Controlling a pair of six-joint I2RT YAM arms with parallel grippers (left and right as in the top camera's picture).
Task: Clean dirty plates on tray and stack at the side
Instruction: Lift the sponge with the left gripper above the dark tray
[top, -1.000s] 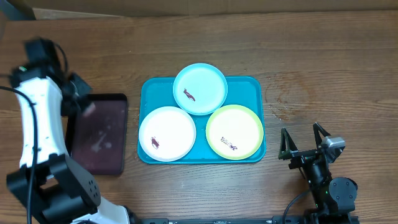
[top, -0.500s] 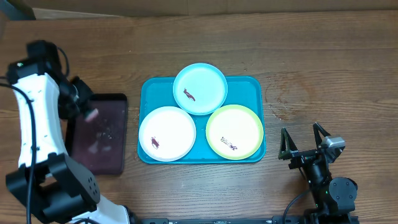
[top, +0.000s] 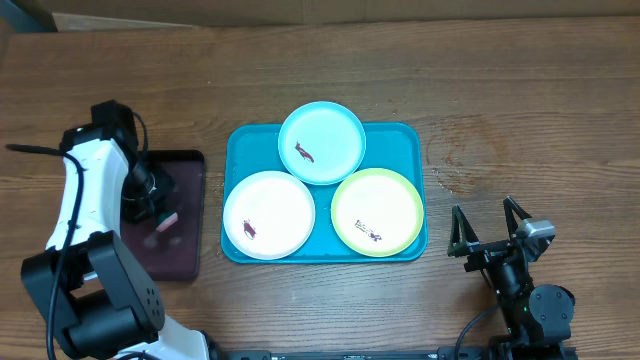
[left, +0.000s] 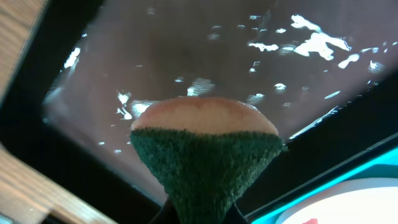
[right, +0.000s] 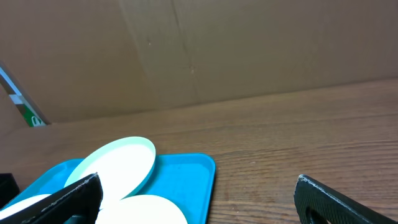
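On wood table (top: 500, 90), centre: teal tray (top: 395, 135) w/ all three plates on it. Pale blue plate (top: 322, 143) at far side, sticking out over far rim and slightly overlapping white plate (top: 269, 215) at near-left and yellow-green plate (top: 377, 212) at near-right. Small dark smear on each, hard to read on yellow-green one. Just left of teal tray, not touching: dark tray (top: 185, 250), wet-looking, left part hidden under left arm in overhead view. Above dark tray's middle: left gripper (top: 158, 205) clamped tight on sponge (left: 205, 155), green scrub side toward fingers, pale side toward tray. Fingers nearly all cut off at bottom of left wrist view; can't tell whether sponge touching tray. At table's near-right, well apart from teal tray: right gripper (top: 484, 216), jaws spread wide, nothing between. In right wrist view, plates cut off at lower edge, only pale blue one clear. Vs. a sec ago: shift of left arm from dark tray's far-left corner to over its middle; no change in plates, teal tray, right gripper.
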